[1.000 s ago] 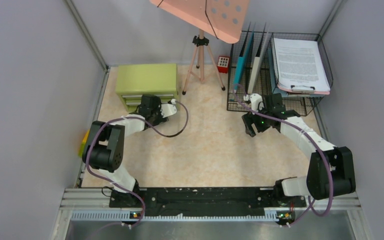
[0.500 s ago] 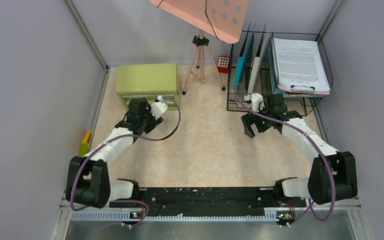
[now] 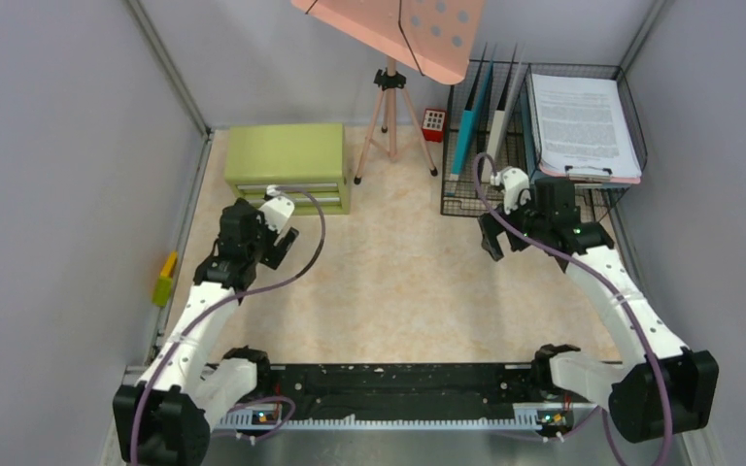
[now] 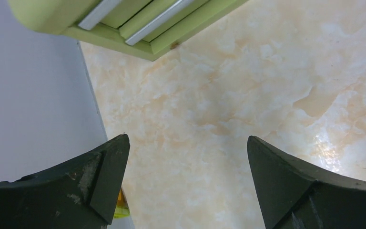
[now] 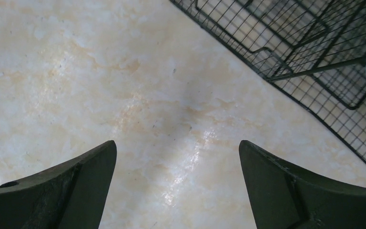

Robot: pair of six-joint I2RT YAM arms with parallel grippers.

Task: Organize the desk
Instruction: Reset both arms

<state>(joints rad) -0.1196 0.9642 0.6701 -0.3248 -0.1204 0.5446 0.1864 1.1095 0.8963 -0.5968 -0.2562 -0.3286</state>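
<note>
As each arm's fingers (image 4: 88, 188) gape, the desk (image 4: 228, 109) lies beneath.

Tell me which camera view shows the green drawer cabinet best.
The top external view: the green drawer cabinet appears whole, top and drawer fronts together. The left wrist view catches only a cropped corner with its silver handles. The right wrist view shows none of it.

On the desk (image 3: 398, 291), a drawer cabinet (image 3: 284, 155) sits upper left, by the back wall. A tripod (image 3: 391, 116) stands upper centre, with a small keypad (image 3: 434, 121) just right of it. Upper right, a wire rack (image 3: 458, 199) holds upright folders (image 3: 468, 126). A wire tray (image 3: 633, 116) of papers (image 3: 583, 116) adjoins its right side. The left gripper (image 4: 186, 143) hangs below the cabinet, and the right gripper (image 5: 176, 143) hangs below the rack.
</note>
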